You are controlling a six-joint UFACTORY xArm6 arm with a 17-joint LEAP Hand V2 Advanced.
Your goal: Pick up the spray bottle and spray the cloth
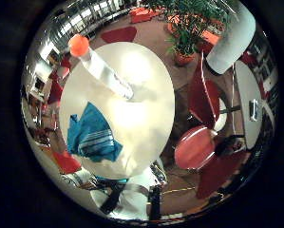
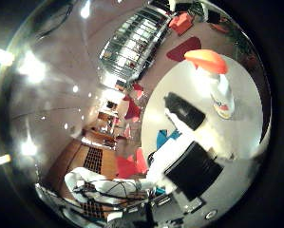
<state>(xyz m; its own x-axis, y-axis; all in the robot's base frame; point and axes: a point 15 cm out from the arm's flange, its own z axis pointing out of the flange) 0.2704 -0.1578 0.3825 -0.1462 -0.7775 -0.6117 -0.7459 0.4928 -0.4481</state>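
- The bottle [image 1: 103,71] stands upright on the round white counter [image 1: 146,118], its orange spray head [image 2: 207,61] on top, in the upper left of the little-finger view.
- The blue cloth [image 1: 93,135] lies crumpled on the counter, apart from the bottle, toward the frame's lower left.
- The hand [image 2: 186,142] shows in the thumb-side view's lower centre; its fingers [image 2: 184,111] reach out fairly straight toward the bottle, holding nothing and not touching it.
- Red chairs [image 1: 201,126] and a potted plant [image 1: 186,33] stand on the floor beside the counter.
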